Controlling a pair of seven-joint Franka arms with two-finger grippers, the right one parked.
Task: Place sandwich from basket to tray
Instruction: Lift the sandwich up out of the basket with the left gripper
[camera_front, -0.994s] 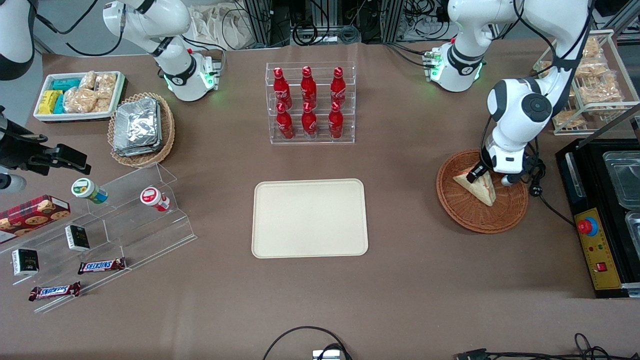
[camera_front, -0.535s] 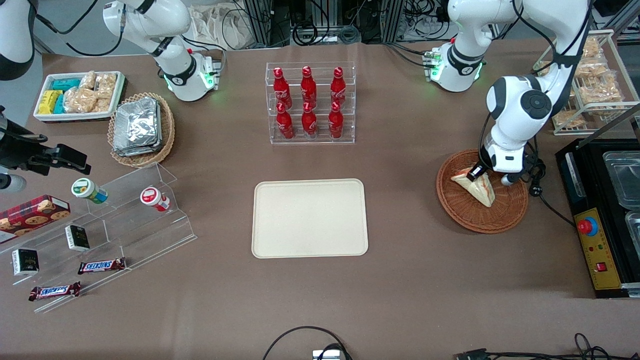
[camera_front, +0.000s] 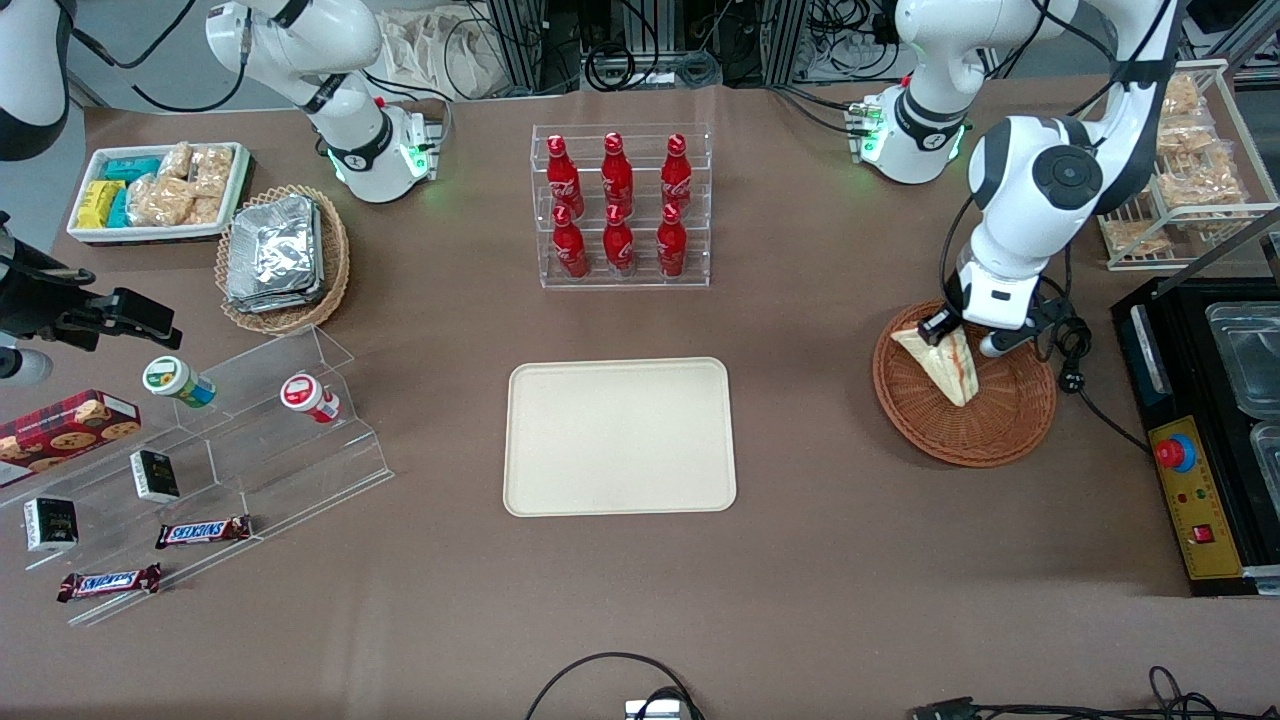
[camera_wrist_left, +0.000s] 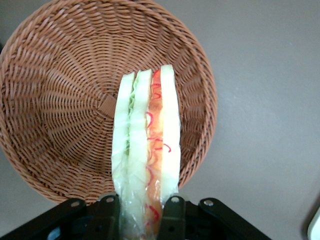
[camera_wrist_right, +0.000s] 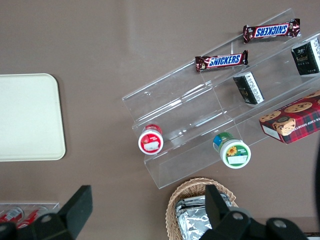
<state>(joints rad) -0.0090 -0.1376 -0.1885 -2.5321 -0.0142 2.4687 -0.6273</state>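
Note:
My left gripper (camera_front: 952, 328) is shut on the sandwich (camera_front: 944, 364), a pale triangular wedge with red and green filling along its edge, and holds it above the reddish-brown wicker basket (camera_front: 1005, 430). In the left wrist view the black fingers (camera_wrist_left: 172, 212) clamp the sandwich (camera_wrist_left: 147, 145) by its wide end, and it hangs clear of the basket (camera_wrist_left: 60, 105) below. The cream tray (camera_front: 619, 436) lies bare at mid-table, toward the parked arm from the basket.
A clear rack of red bottles (camera_front: 620, 207) stands farther from the front camera than the tray. A black appliance (camera_front: 1205, 430) with a red button sits beside the basket at the working arm's end. A wire rack of snack bags (camera_front: 1180, 165) stands near the arm's base.
The gripper has risen with the sandwich, lifting it off the basket floor and shifting slightly toward the tray. The arm's elbow has moved up with it.

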